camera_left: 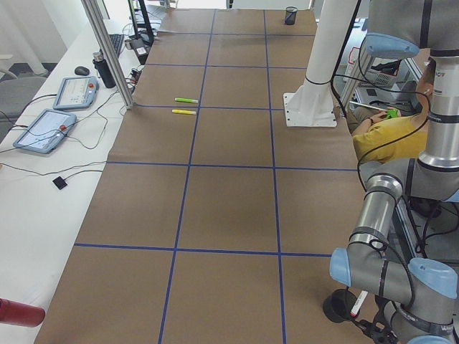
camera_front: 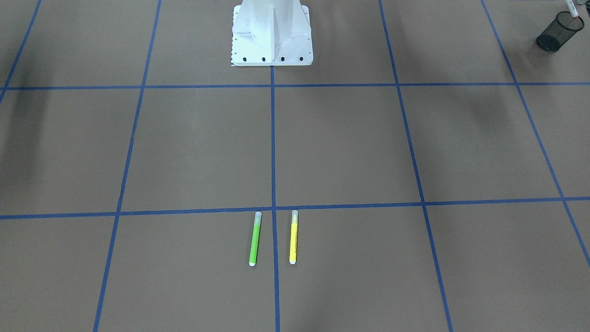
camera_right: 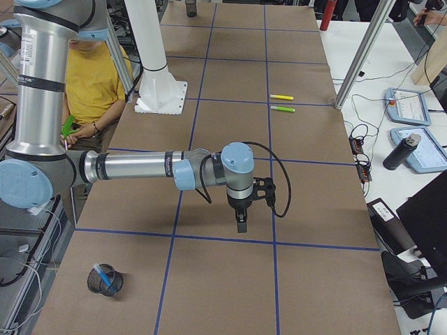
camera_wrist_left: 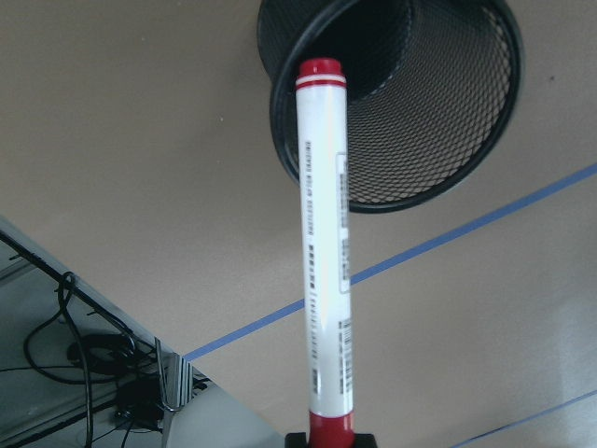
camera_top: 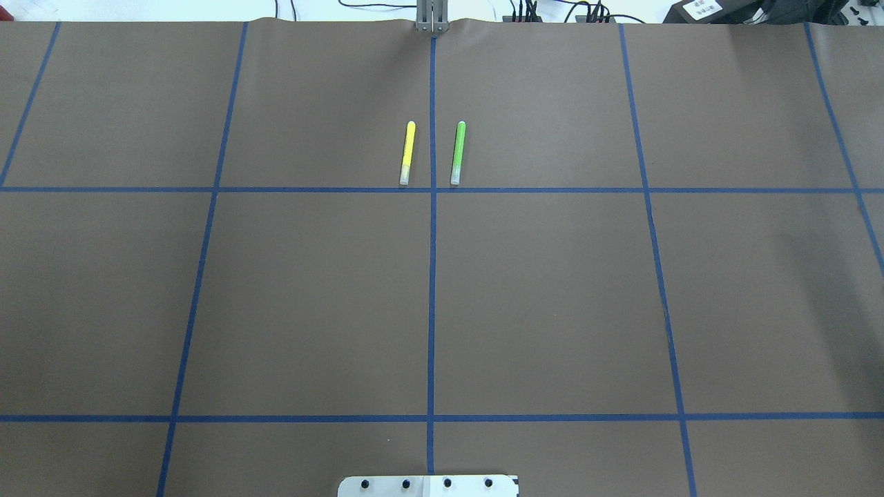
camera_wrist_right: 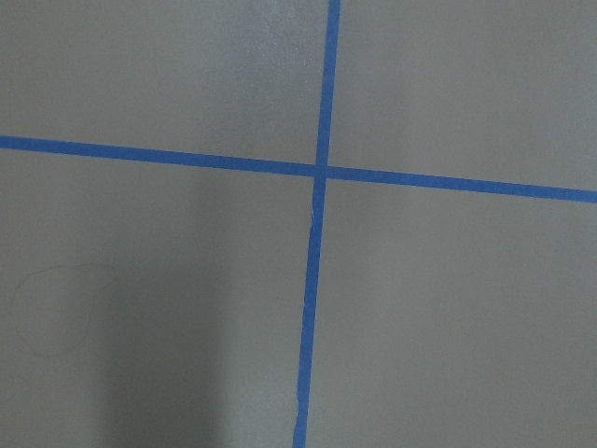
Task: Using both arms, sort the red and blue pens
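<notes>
The red pen (camera_wrist_left: 324,252), white-bodied with a red cap, hangs from my left gripper (camera_wrist_left: 331,437), which is shut on its capped end at the bottom edge of the left wrist view. Its other end points at the mouth of a black mesh cup (camera_wrist_left: 438,103), just outside the rim. That cup (camera_front: 559,31) stands at the table's corner with the red pen (camera_front: 573,8) over it. The blue pen (camera_right: 105,275) leans inside a second mesh cup (camera_right: 105,280). My right gripper (camera_right: 241,222) hovers above bare table, and I cannot tell whether it is open or shut.
A green marker (camera_top: 457,153) and a yellow marker (camera_top: 408,152) lie side by side, one each side of the centre tape line. The white base block (camera_front: 272,34) stands at the robot's edge. A person in a yellow shirt (camera_right: 87,80) sits behind the robot.
</notes>
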{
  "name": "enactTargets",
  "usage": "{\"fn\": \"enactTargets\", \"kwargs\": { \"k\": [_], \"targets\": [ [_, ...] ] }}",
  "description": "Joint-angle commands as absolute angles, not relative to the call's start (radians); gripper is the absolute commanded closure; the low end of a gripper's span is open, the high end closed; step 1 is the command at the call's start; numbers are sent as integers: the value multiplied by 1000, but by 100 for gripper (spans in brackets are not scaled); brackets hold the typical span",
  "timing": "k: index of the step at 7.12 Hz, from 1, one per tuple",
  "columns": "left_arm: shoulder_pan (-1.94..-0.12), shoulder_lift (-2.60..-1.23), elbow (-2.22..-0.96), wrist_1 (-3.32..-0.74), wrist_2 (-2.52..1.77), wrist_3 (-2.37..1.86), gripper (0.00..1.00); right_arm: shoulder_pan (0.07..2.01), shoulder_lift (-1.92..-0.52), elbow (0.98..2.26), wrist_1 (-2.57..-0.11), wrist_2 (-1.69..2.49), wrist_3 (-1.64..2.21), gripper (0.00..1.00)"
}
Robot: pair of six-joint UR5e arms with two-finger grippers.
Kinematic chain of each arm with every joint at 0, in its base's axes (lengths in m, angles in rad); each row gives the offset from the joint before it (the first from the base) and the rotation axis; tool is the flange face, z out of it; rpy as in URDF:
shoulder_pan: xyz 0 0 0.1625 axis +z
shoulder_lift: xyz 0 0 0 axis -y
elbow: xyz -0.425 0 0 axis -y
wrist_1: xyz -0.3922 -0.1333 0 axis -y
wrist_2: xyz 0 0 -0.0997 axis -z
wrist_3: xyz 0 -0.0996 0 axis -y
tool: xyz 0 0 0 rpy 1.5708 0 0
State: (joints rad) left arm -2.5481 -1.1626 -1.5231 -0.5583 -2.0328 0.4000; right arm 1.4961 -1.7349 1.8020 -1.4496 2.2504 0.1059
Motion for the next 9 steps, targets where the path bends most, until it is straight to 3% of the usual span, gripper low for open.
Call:
{"fn": "enactTargets", "kwargs": {
  "k": [1, 9],
  "targets": [
    [-2548, -1169, -1526, -568, -2037, 400, 100, 1496, -1733, 1801, -1450, 2249, 106, 0],
    [-2546, -1157, -1503, -563, -2043, 434, 100, 1497, -1732, 1801, -1450, 2249, 114, 0]
  ]
}}
